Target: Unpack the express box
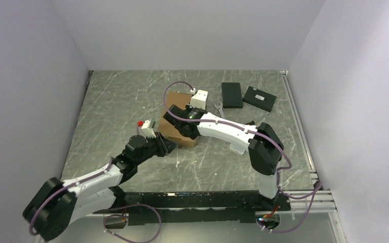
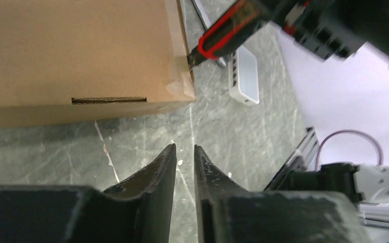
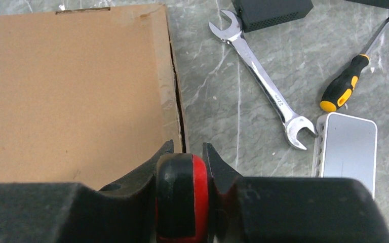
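Note:
The express box [image 1: 181, 137] is a flat brown cardboard mailer lying shut in the middle of the table. It also shows in the left wrist view [image 2: 81, 50] and the right wrist view [image 3: 81, 91]. My right gripper [image 1: 174, 119] [image 3: 187, 147] is shut on a black-and-red tool handle [image 3: 182, 197] above the box's side seam. In the left wrist view the tool [image 2: 223, 30] has its dark tip against the box's upper corner edge. My left gripper [image 1: 169, 147] [image 2: 185, 149] is shut and empty, just off the box's near side above the table.
A white device [image 1: 199, 98] [image 3: 347, 152], a wrench [image 3: 261, 76] and a yellow-and-black screwdriver [image 3: 347, 81] lie right of the box. Two small black boxes [image 1: 231, 94] [image 1: 259, 98] sit at the back right. White walls enclose the table.

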Motion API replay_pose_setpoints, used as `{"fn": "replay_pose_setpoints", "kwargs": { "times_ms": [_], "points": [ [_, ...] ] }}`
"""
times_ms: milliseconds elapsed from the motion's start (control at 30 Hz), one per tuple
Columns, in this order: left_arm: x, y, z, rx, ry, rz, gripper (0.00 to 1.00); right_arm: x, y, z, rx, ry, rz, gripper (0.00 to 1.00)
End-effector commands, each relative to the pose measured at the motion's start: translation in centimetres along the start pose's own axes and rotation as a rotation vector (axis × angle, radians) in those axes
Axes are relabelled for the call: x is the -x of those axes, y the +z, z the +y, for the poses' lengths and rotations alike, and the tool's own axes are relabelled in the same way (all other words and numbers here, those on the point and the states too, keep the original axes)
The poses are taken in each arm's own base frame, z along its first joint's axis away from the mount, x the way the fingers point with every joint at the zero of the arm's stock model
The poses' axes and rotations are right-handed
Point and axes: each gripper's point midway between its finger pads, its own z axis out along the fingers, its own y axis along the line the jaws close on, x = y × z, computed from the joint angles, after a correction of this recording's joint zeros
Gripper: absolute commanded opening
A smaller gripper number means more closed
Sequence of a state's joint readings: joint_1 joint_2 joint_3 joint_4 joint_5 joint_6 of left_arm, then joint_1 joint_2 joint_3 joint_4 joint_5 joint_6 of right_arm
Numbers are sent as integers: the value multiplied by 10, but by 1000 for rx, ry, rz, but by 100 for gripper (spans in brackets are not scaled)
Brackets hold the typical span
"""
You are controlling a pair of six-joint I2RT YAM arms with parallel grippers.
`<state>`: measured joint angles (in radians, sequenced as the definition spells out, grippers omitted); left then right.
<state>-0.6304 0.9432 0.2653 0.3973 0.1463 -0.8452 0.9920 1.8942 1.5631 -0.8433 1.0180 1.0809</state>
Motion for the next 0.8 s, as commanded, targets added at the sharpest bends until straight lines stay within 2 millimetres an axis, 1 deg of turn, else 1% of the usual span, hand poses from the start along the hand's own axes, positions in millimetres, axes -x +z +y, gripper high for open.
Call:
{"fn": "replay_pose_setpoints", "kwargs": {
  "times_ms": [0,100,167,267,333,467,500,533,633,767],
  "points": [
    [3,15,-28,-180,81,-78,19,31,-5,0,2,50,-67,0],
    [-5,34,-37,-211,102,-58,9,30,-6,-1,1,57,-60,0],
    [-12,46,-41,-231,123,-49,6,29,-7,-1,5,55,-60,0],
    [-21,58,-40,-245,158,-78,5,28,-9,-1,8,54,-60,0],
    [-25,67,-34,-232,177,-95,4,27,-11,-1,19,49,-57,0],
    [-26,84,-31,-257,190,-143,4,23,-20,0,51,30,-51,0],
    [-26,88,-29,-258,189,-157,4,22,-22,0,56,25,-47,0],
    [-29,92,-22,-247,180,-165,4,22,-25,-1,62,24,-44,0],
    [-32,104,-19,-243,163,-164,3,18,-32,-3,78,18,-35,0],
    [-31,113,-15,-225,150,-176,2,10,-36,-7,77,14,-14,0]
  ]
}}
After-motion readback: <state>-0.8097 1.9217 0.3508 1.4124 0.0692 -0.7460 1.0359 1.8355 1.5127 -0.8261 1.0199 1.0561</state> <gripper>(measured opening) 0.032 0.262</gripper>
